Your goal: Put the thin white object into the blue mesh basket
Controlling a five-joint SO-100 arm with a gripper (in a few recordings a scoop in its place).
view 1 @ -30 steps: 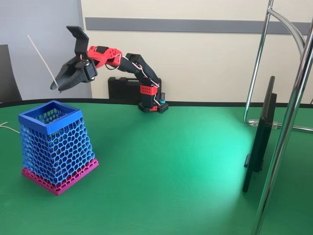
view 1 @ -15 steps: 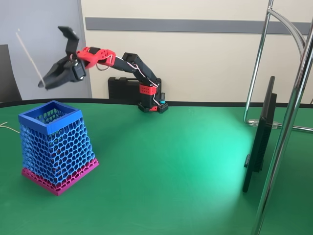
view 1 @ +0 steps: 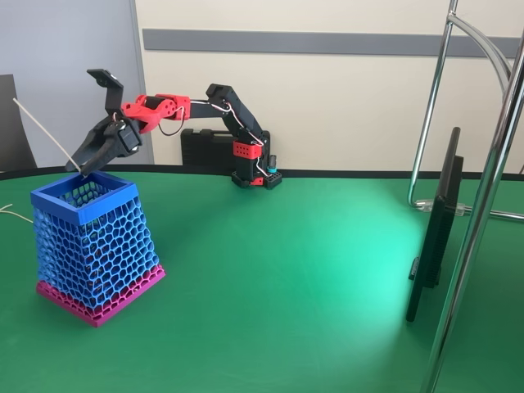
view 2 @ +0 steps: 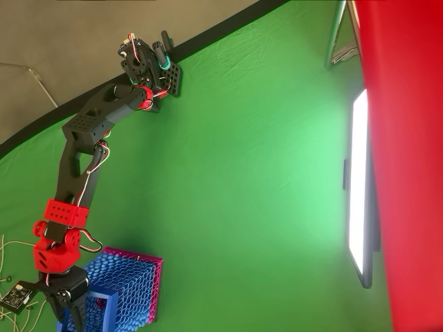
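Green felt table, pale wall behind. Nearest is the basket, mouth up, ready to catch things. Right above its rim hangs the gripper, fingers opening at the low end of the stick, which slants up and left. Having held it by the bottom probably lets that end drop straight in. Further back sits a black case.
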